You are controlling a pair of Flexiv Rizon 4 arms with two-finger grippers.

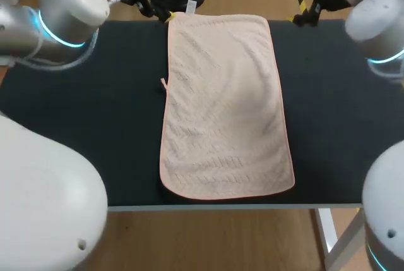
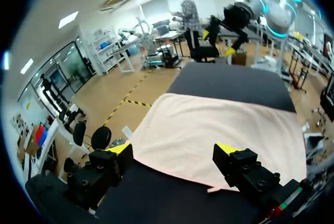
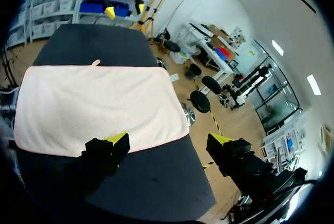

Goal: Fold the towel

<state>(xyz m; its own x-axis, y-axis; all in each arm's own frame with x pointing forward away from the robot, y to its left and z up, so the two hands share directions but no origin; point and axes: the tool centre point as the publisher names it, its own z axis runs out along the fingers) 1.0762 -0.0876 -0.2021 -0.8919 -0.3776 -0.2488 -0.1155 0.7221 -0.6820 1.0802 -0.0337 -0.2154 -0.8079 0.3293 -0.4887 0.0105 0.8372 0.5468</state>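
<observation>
The pale pink rectangular cloth towel (image 1: 224,107) lies flat and unfolded down the middle of the black table (image 1: 95,113). The left hand (image 1: 163,2) at upper left and the right hand (image 1: 301,4) at upper right each hover near a far corner with fingers apart, likely poised to pinch those corners.

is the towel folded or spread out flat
Spread flat: the pink towel lies open on the black table, all four corners showing, with no doubled-over part visible.
</observation>
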